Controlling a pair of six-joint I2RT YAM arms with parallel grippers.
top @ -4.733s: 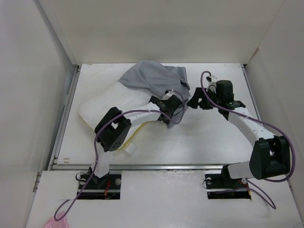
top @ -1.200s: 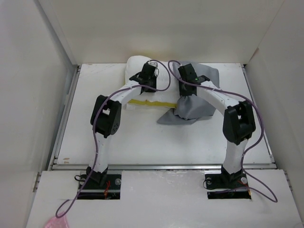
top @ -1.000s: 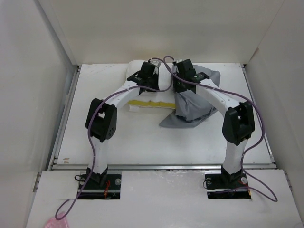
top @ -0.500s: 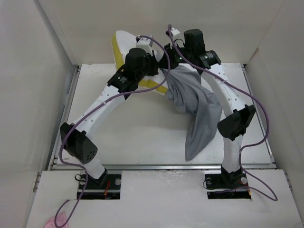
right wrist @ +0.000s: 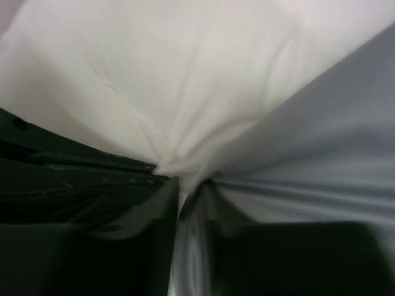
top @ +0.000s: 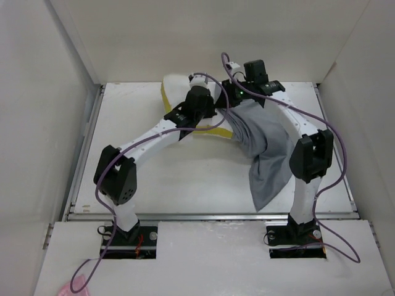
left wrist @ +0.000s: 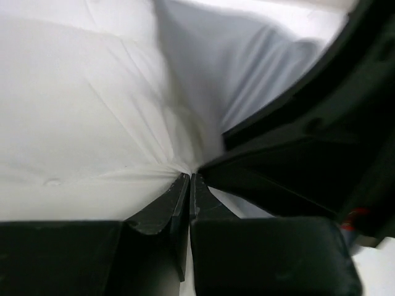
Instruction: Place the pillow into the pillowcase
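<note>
Mostly, the pillow (top: 176, 84) lies outside the pillowcase (top: 269, 154).

Left arm (top: 151, 132) and right arm (top: 295, 117) arch to upper centre, where left gripper (left wrist: 188, 179) and right gripper (right wrist: 185, 185) meet, jaws pinched close.

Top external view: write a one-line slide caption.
Left gripper pinches the pillow; right gripper grips the trailing grey pillowcase.
</note>
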